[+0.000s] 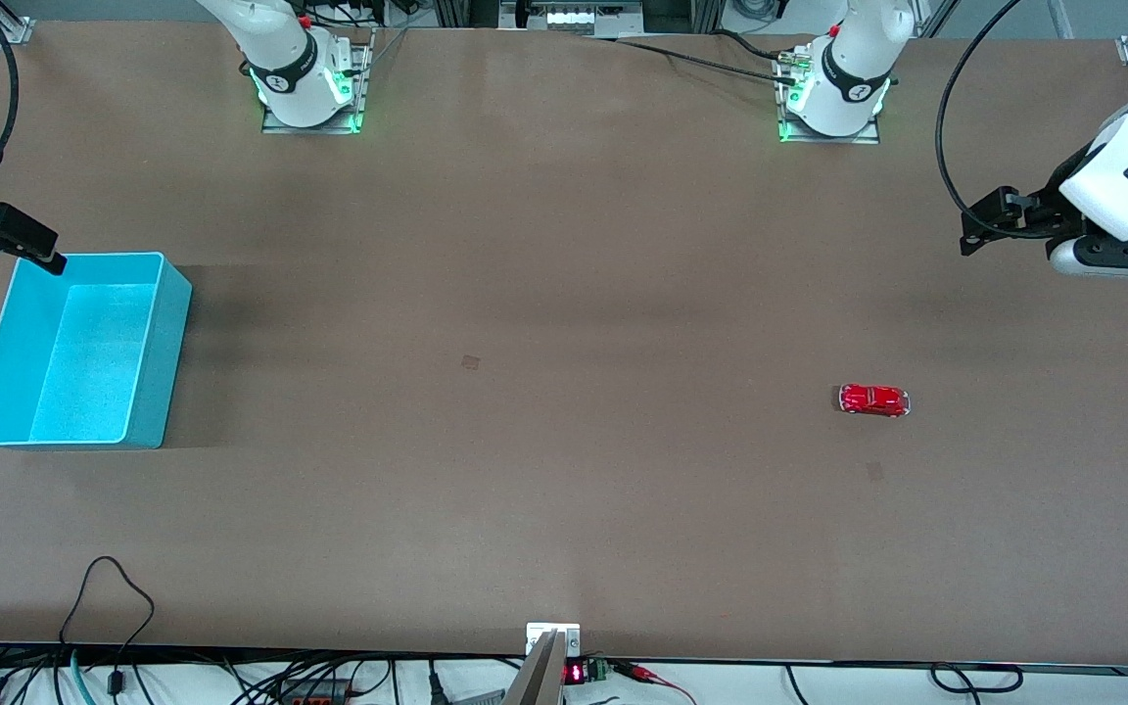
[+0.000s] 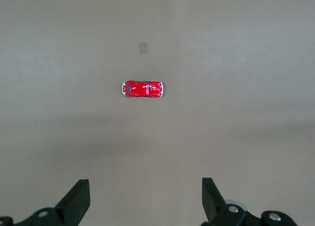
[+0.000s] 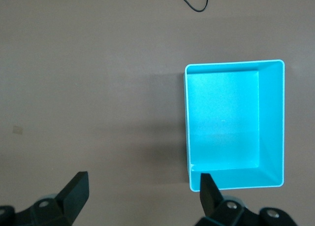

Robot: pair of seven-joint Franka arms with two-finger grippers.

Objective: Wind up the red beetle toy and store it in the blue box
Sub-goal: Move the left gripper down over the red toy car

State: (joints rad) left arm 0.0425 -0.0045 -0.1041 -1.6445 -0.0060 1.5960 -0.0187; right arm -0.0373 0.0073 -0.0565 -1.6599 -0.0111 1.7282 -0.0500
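The red beetle toy (image 1: 874, 399) lies on the bare brown table toward the left arm's end; it also shows in the left wrist view (image 2: 142, 89). My left gripper (image 1: 975, 230) hangs in the air over the table's left-arm end, apart from the toy, open and empty (image 2: 145, 184). The blue box (image 1: 159, 362) stands empty at the right arm's end of the table and also shows in the right wrist view (image 3: 235, 64). My right gripper (image 1: 50, 257) hovers over the box's corner nearest the robots' bases, open and empty (image 3: 143, 179).
Two small tape marks lie on the table, one near the middle (image 1: 471, 361) and one (image 1: 875, 471) just nearer the front camera than the toy. A black cable loop (image 1: 114, 578) lies on the table at the edge nearest the front camera.
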